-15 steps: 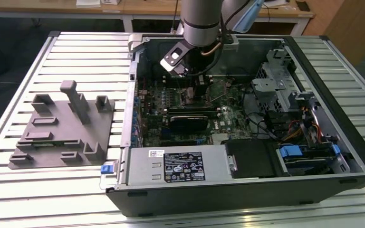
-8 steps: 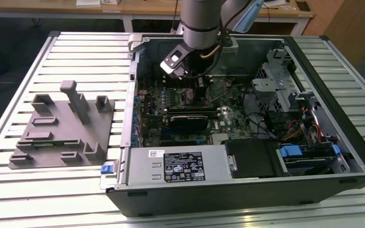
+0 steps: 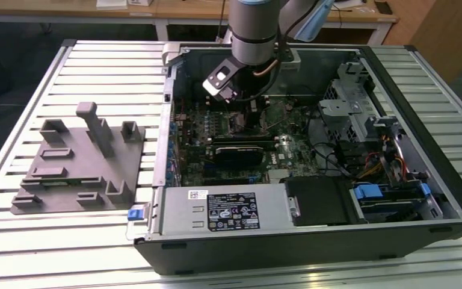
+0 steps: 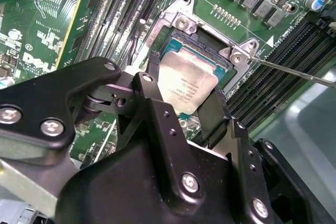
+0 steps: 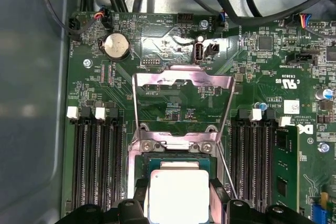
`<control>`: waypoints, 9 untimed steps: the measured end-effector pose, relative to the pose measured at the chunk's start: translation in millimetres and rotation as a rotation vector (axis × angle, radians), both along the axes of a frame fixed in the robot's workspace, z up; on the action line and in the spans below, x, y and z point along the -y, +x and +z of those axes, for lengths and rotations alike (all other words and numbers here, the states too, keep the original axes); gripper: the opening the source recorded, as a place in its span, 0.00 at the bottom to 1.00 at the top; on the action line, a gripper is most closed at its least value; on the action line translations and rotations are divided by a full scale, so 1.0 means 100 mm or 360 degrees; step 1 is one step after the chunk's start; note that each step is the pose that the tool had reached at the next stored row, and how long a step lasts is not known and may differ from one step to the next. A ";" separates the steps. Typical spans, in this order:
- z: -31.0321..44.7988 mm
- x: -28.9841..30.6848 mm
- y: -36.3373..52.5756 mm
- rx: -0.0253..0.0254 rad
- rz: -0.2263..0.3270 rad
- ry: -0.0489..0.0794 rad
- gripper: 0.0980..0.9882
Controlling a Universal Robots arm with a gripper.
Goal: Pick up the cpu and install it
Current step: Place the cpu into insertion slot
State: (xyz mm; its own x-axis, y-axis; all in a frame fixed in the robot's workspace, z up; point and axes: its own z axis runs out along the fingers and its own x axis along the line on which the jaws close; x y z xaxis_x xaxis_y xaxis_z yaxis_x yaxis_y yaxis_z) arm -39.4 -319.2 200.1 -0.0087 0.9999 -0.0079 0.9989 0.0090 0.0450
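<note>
The cpu (image 4: 186,85), a silvery square chip, sits level over the open socket (image 4: 181,22) on the green motherboard inside the computer case. My gripper (image 4: 184,95) has its black fingers (image 4: 153,77) pressed against two opposite edges of the chip. In the first wrist view the cpu (image 5: 178,195) lies between the same fingers (image 5: 140,203), with the socket's metal load plate (image 5: 184,80) flipped up behind it. In the exterior view the gripper (image 3: 227,96) hangs low over the board near the case's back wall.
The thin socket lever (image 4: 294,71) sticks out to one side. Memory slots (image 5: 97,166) and a memory stick (image 5: 286,166) flank the socket. The case holds a power supply (image 3: 223,208), a drive cage (image 3: 351,102) and cables. A grey plastic tray (image 3: 70,174) lies at the exterior view's left.
</note>
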 end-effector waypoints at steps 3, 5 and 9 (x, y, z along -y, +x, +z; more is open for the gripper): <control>-0.018 -0.002 0.000 0.00000 0.0000 0.0000 0.50; -0.031 -0.004 0.000 0.00001 0.0000 0.0000 0.50; -0.055 -0.007 0.000 0.00000 0.0000 0.0000 0.50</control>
State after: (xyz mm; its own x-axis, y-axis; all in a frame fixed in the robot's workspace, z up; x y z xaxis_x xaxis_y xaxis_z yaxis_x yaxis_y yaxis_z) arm -39.4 -318.6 194.5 -0.0087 0.9999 -0.0080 0.9989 0.0090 0.0450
